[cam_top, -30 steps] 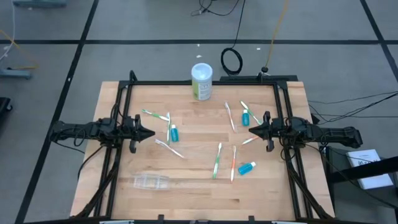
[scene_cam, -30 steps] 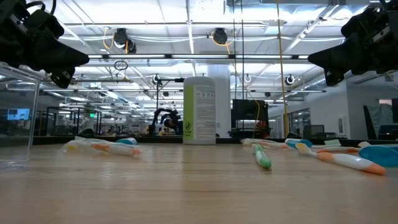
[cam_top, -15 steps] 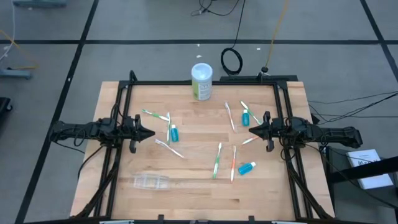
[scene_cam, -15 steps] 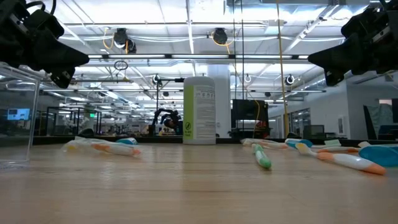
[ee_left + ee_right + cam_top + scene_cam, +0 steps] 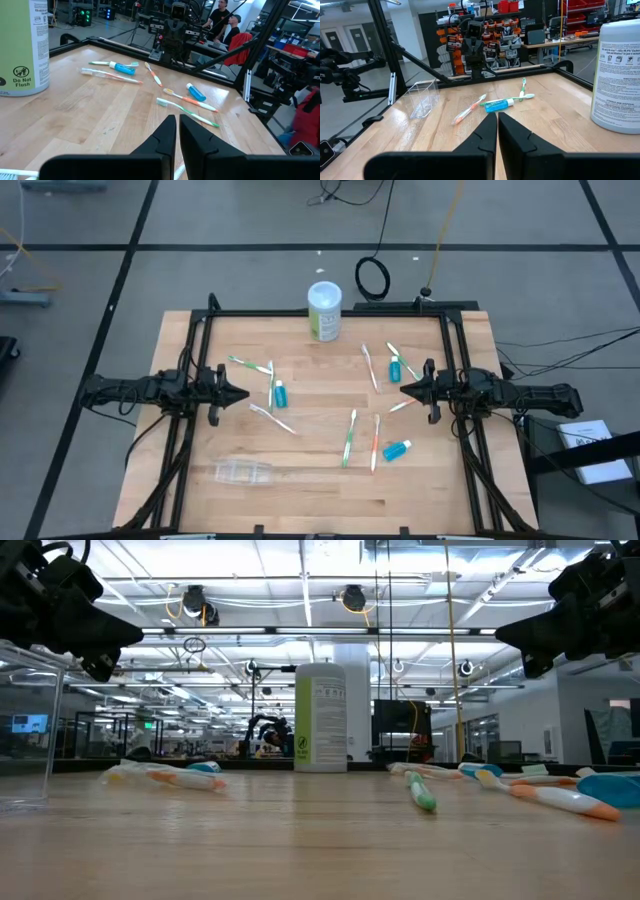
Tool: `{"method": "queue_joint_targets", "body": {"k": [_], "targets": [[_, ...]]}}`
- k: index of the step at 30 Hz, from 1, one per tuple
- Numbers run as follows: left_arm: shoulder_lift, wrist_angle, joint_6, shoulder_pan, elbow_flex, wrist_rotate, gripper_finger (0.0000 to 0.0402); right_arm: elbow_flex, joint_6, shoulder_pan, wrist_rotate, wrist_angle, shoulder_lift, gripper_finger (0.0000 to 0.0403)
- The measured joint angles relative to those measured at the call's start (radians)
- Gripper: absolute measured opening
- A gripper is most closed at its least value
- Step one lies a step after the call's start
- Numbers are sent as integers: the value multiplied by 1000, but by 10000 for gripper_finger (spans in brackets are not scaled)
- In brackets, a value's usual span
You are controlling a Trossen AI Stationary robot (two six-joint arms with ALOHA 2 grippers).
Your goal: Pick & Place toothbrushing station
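Toothbrushes [image 5: 349, 437] and tubes [image 5: 397, 449] lie scattered, unmoved since a second ago. Left end effector [image 5: 243, 393] at nine o'clock and right end effector [image 5: 406, 389] at three both hang narrow, holding nothing; no pick has begun.

Bright, even overhead lighting, rows of ceiling lights [image 5: 300, 585] glaring in the low view, soft faint shadows on the wooden table [image 5: 320, 480], near tabletop blurred at table height, distant room slightly soft
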Motion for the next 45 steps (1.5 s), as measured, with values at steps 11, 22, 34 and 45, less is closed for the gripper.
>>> {"method": "queue_joint_targets", "body": {"k": [11, 22, 34, 45], "targets": [[0, 0, 0, 0, 0, 0, 26, 0, 0, 0, 0, 0, 0, 6], [0, 0, 0, 0, 0, 0, 26, 0, 0, 0, 0, 0, 0, 6], [0, 0, 0, 0, 0, 0, 26, 0, 0, 0, 0, 0, 0, 6], [0, 0, 0, 0, 0, 0, 26, 0, 101, 0, 2, 156, 0, 6]]}}
